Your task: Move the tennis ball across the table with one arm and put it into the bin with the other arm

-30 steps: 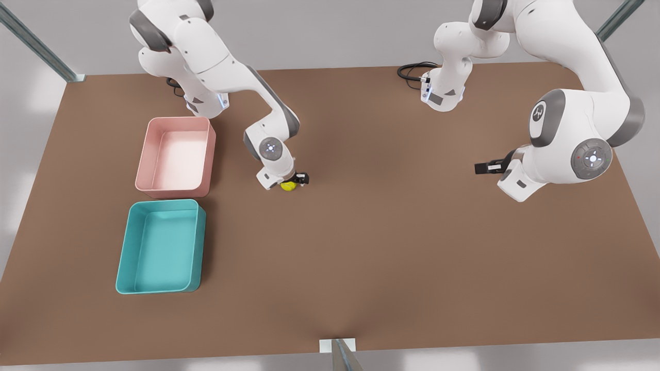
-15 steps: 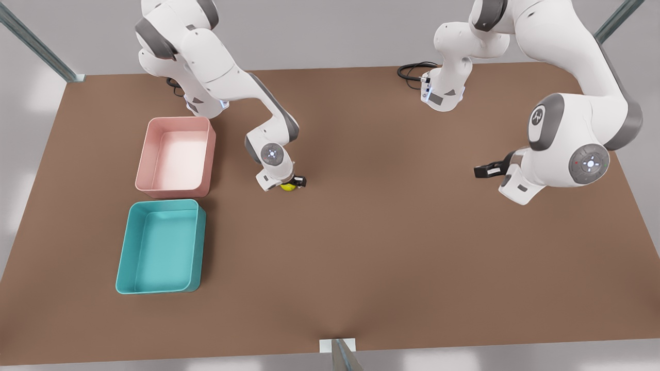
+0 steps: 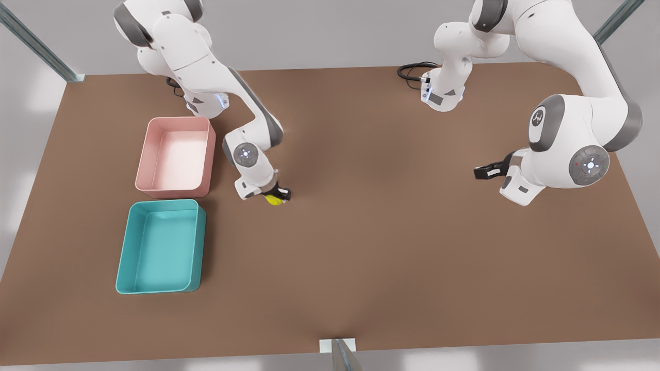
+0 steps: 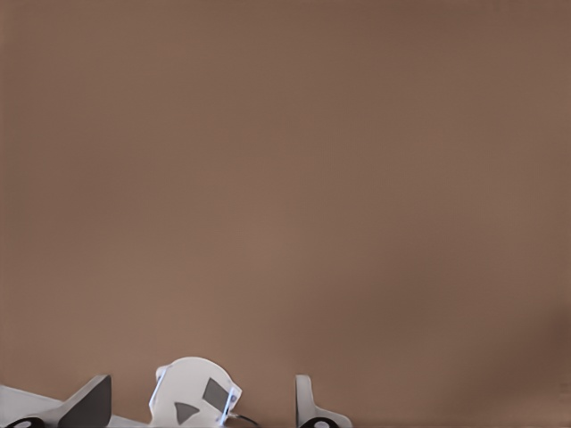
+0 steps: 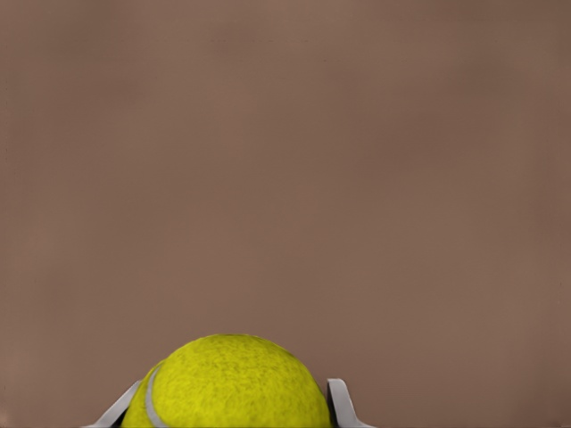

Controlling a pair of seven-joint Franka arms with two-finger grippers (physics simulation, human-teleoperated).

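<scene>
Right gripper (image 3: 277, 196) is clamped on the tennis ball (image 3: 273, 200); in the right wrist view the ball (image 5: 234, 383) sits between the two fingers (image 5: 341, 403), one pressed to each side. Ball is over the table (image 3: 392, 216), just off the near corner of the pink tub (image 3: 176, 156) (toward the front view's right) and near the bin (image 3: 161, 246), which lies toward the front view's lower left. Bare brown tabletop between ball and bin. Bin is just beside the pink tub, close to the table's left edge. Left gripper (image 3: 484, 170) waits well apart on the front view's right, fingers spread with nothing between them.
</scene>
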